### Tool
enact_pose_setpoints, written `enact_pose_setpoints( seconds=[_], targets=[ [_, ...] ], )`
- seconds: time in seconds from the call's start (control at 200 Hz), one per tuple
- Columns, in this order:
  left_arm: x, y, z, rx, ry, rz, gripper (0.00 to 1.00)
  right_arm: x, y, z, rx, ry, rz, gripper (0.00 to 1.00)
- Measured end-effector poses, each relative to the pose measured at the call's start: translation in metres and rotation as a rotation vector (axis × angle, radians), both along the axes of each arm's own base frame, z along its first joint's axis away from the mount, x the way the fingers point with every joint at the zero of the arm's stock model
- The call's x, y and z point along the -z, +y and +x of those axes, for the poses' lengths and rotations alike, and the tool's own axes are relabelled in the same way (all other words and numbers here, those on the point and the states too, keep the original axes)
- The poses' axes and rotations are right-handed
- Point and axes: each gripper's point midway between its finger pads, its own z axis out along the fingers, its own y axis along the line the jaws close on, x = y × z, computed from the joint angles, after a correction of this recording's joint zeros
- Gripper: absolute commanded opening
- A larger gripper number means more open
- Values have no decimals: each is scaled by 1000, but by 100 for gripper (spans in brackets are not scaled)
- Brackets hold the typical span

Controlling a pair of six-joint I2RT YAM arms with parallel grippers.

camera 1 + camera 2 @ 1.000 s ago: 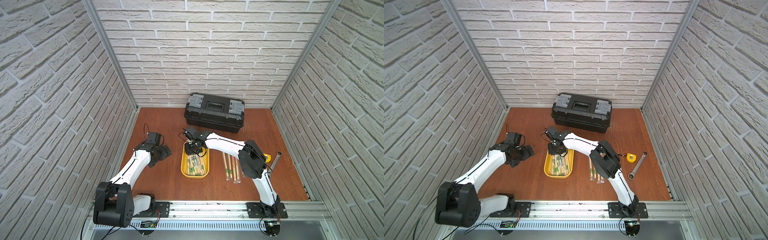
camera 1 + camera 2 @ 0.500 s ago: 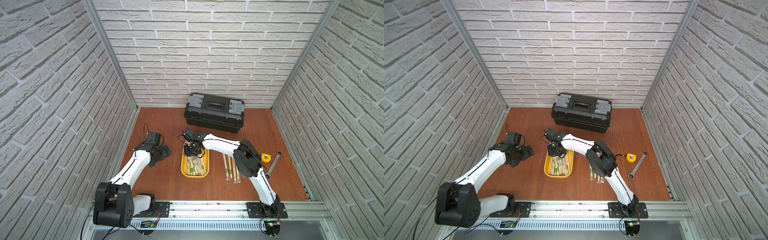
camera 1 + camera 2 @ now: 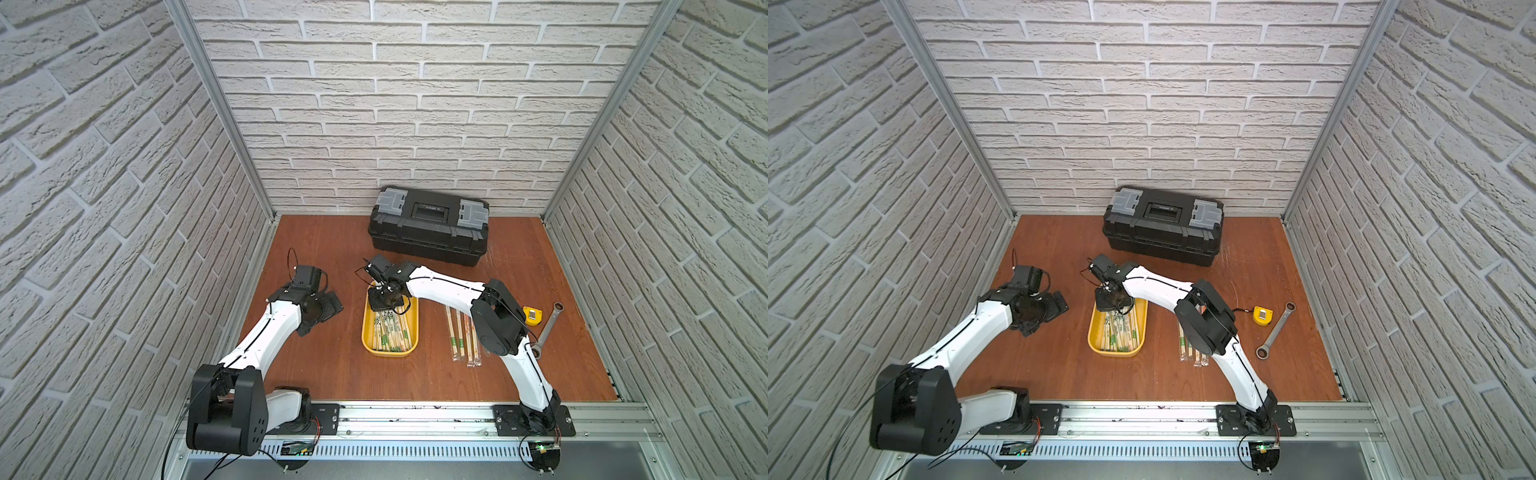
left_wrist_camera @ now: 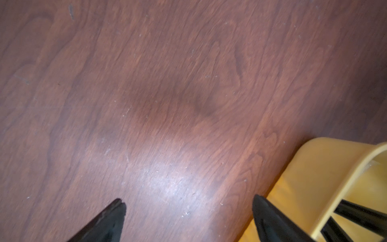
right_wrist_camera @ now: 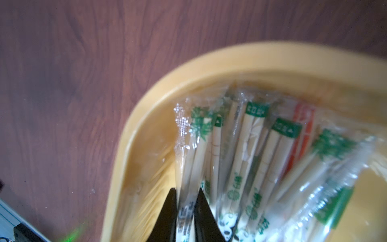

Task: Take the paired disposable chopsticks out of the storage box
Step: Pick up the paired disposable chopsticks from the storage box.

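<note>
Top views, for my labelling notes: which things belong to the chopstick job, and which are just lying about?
Job: storage box, paired disposable chopsticks inside it, loose pairs already on the table, right gripper pinching one pair.
Lying about: toolbox, tape measure, wrench.

No text can be read for certain. In the right wrist view the chopsticks (image 5: 251, 159) sit in clear sleeves (image 5: 182, 134) that carry print. Two sleeves have a green band with pale characters and a small triangle, too blurred to make out. Lower down, the same sleeves bear round green emblems with green characters beside them, also blurred. One sleeve has a green leaf print and another red-orange lettering, unreadable. The sleeve between the fingers of the right pincer (image 5: 186, 189) shows dark, smeared characters. In a top view the toolbox (image 3: 428, 224) has a pale mark in its lid recess and the tape measure (image 3: 530, 315) a pale face, both too small to read.
</note>
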Motion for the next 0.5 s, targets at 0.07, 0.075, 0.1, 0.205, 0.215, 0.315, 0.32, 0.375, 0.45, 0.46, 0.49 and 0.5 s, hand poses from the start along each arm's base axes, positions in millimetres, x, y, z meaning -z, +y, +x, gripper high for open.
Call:
enact_pose_setpoints(
  seconds=[0.07,0.075,0.1,0.205,0.215,0.315,0.32,0.375,0.45,0.46,0.49,0.5],
  targets=[
    [0,0,0,0,-1,-1,98,-11,1,1,0,-16,16,17],
    [0,0,0,0,-1,-1,98,-12,1,1,1,-17,16,16],
    [0,0,0,0,-1,-1,98,-15,1,1,1,-22,20,16],
    [0,0,0,0,-1,-1,98,-28,1,3,3,-44,35,16],
    [0,0,0,0,-2,-1,98,-29,0,3,4,-47,35,16],
    [0,0,0,0,-2,-1,98,-36,-1,4,7,-60,42,16],
    [0,0,0,0,-1,-1,98,-36,-1,4,7,-60,41,16],
    [0,0,0,0,-1,-1,98,-39,-4,5,12,-65,43,16],
    [0,-1,0,1,-2,-3,98,-43,-8,6,19,-71,42,15],
    [0,-1,0,1,-1,-4,98,-43,-9,6,20,-72,42,15],
    [0,-1,0,2,-1,-4,98,-45,-10,7,23,-75,42,14],
    [0,-1,0,2,-1,-4,98,-45,-11,7,24,-75,42,14]
  ],
)
